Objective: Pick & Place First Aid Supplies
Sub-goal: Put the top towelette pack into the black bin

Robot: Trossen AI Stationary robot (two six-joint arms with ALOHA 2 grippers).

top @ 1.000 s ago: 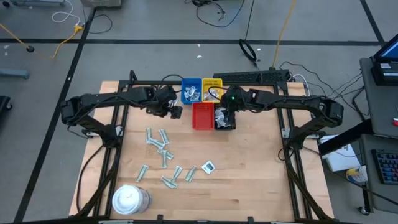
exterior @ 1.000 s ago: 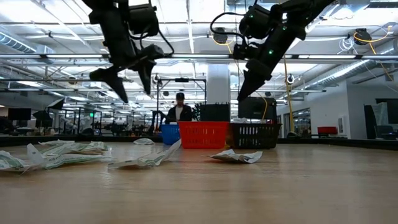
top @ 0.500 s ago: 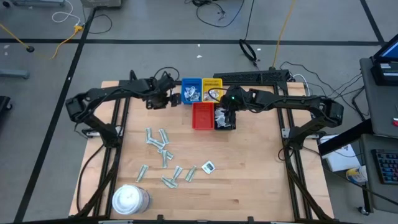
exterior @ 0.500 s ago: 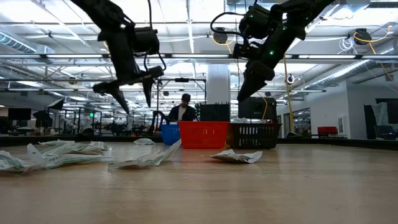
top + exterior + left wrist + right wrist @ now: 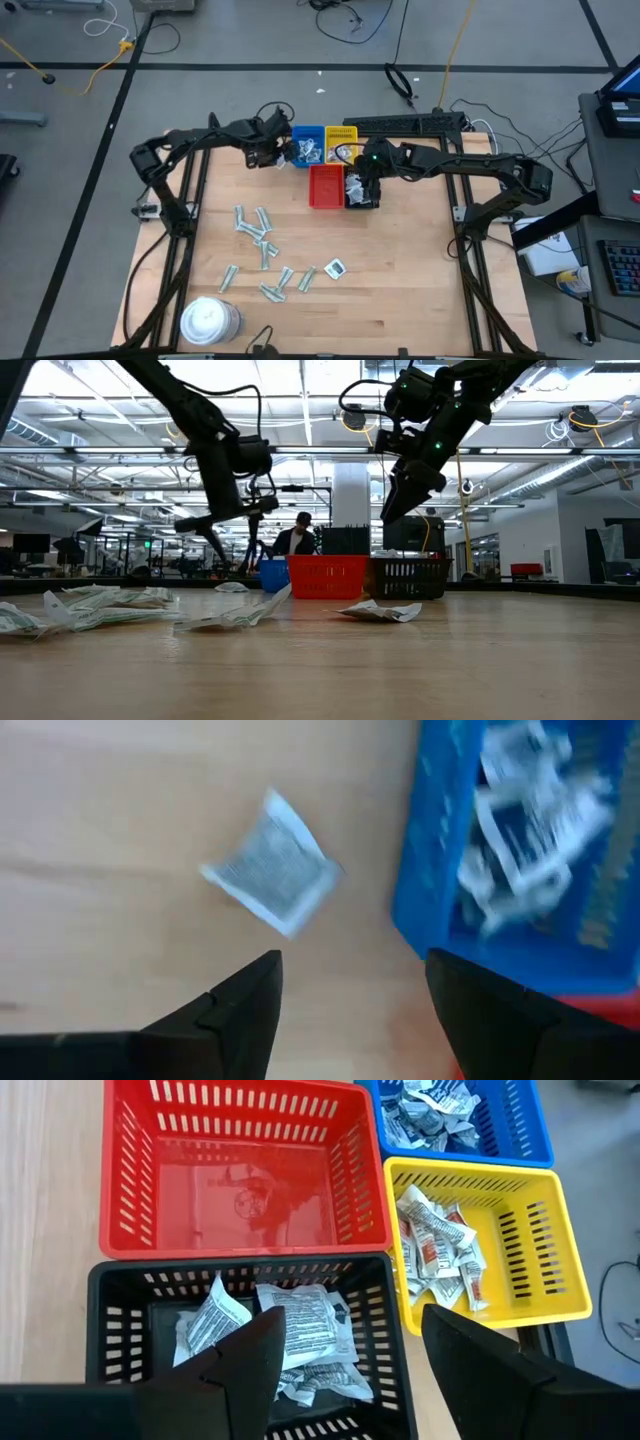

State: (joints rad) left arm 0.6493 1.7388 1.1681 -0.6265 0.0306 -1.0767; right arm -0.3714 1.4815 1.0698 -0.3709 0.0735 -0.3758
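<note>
My left gripper hangs open over the table's far part, just left of the blue tray. A white square packet lies flat on the wood below it, beside the blue tray, clear of both fingers. My right gripper stands open and empty above the black tray, which holds white packets. More first aid supplies lie loose on the wood: pale strips and a white square.
The red tray holds no packets. The yellow tray and the blue tray hold packets. The four trays stand together at the far middle. A round white tub stands at the near left corner. A person stands beyond the table.
My left gripper has swung toward the table's far edge and the blue tray, and has come down closer to the table. It is empty then and now. The packets and trays have stayed where they were.
</note>
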